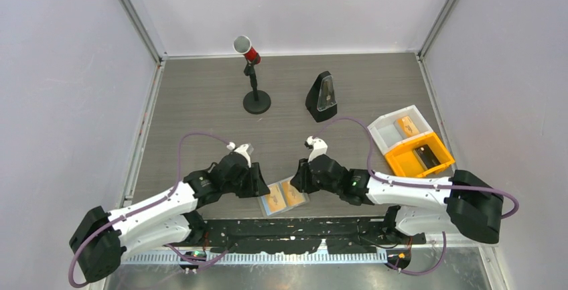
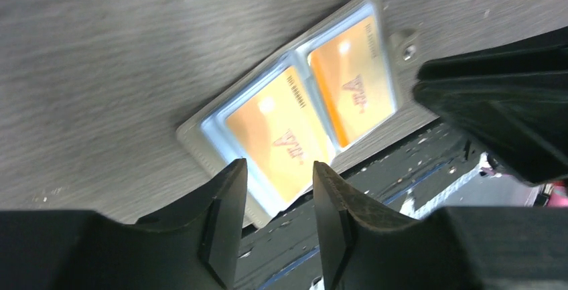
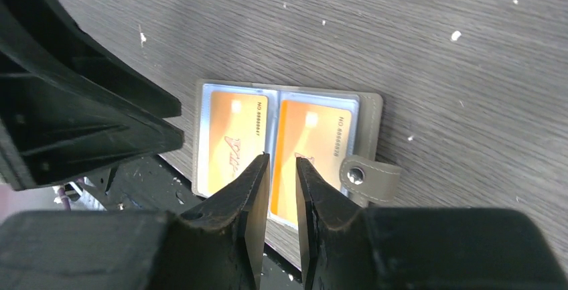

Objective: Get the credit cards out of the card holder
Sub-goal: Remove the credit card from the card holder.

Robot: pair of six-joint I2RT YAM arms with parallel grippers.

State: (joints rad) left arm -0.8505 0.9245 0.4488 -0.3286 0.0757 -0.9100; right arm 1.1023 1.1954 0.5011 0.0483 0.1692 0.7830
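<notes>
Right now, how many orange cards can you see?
3. Two orange cards sit side by side in the open card holder; a third lies in the white tray compartment. Others may hide beneath.

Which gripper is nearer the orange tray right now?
Right. The right gripper hangs over the card holder on its tray side, with bare table between it and the orange tray. The left gripper is over the holder's other end, farther from the tray.
</notes>
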